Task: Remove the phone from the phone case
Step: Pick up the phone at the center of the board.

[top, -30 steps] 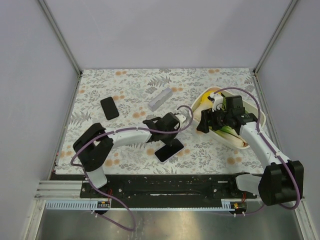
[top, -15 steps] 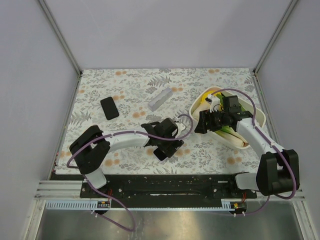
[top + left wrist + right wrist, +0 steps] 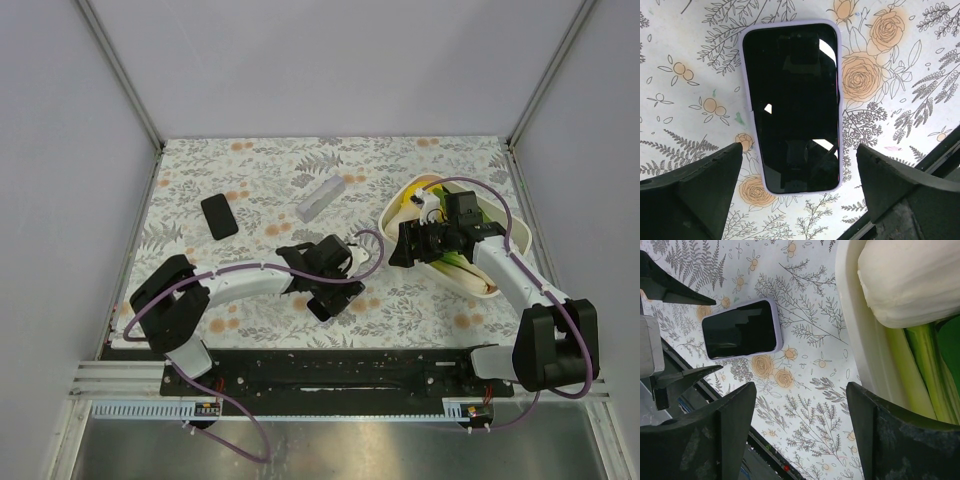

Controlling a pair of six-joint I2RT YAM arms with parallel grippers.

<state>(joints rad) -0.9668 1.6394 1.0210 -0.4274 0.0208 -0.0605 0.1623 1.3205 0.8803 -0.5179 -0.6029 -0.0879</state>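
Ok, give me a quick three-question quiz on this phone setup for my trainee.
1. True or false: the left gripper is shut on the phone.
2. The phone's case is: A lilac, B red, C green.
3. Is the right gripper open or shut?
Key: 1 false; 2 A; 3 open.

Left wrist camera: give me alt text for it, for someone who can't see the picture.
A phone in a lilac case lies screen up on a floral tablecloth, with the open left gripper straddling its lower end without touching it. The dark screen shows only reflections.
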